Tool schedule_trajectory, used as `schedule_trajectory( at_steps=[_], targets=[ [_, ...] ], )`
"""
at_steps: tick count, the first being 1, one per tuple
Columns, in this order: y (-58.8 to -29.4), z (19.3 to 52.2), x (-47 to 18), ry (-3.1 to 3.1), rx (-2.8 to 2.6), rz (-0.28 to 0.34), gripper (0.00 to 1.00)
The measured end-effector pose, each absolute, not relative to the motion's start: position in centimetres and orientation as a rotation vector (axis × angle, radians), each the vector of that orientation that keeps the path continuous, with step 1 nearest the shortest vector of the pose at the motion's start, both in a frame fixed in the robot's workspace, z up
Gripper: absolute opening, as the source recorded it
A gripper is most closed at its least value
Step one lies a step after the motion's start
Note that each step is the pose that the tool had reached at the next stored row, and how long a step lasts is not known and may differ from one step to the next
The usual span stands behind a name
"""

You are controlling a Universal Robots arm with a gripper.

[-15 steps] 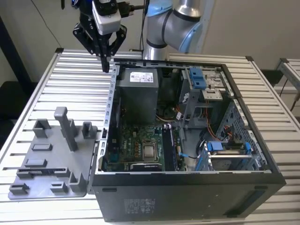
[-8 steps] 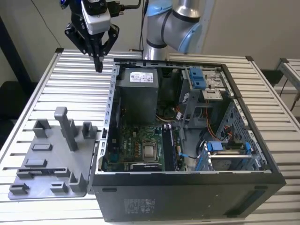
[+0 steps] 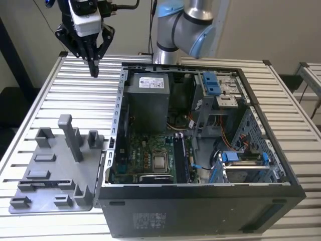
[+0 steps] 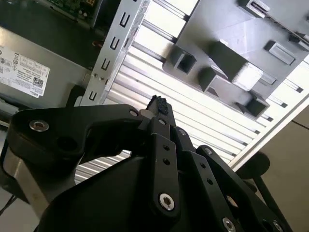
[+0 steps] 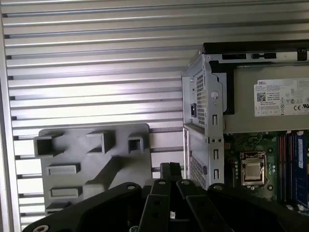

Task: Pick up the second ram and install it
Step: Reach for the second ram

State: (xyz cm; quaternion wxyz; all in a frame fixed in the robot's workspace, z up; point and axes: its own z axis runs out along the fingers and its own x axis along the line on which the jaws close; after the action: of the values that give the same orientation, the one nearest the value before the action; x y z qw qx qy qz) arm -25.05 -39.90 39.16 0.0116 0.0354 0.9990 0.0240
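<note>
- Open black computer case [image 3: 200, 213] on the ribbed metal surface [image 3: 75, 100]; inside lie a boxy grey power supply [image 3: 148, 100], a green motherboard [image 3: 143, 155] with a square metal processor socket [image 3: 160, 161], and blue plastic drive brackets [image 3: 211, 83]
- Long dark memory slots [image 3: 180, 158] run along the motherboard beside the socket; I cannot tell what sits in them
- Flat grey plastic fixture [image 3: 52, 198] just beside the case at the exterior view's left, with hollow blocks and one tall post [image 3: 72, 138]
- Second ram: a long, thin dark strip [image 3: 47, 183] across the fixture looks like it, though this is not certain
- Gripper [image 3: 94, 73], black and jointed, hangs high over the bare surface, well apart from fixture and case
- Its fingers [image 3: 93, 65] are closed together with nothing between them, as also seen in both wrist views [image 4: 159, 104] [image 5: 170, 169]
</note>
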Motion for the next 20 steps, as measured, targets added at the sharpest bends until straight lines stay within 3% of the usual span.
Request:
schedule_trajectory(
  at_steps=[20],
  targets=[
    [-39.9, 39.2, -30.5, 3.116, 0.110, 0.075, 0.11]
  ],
)
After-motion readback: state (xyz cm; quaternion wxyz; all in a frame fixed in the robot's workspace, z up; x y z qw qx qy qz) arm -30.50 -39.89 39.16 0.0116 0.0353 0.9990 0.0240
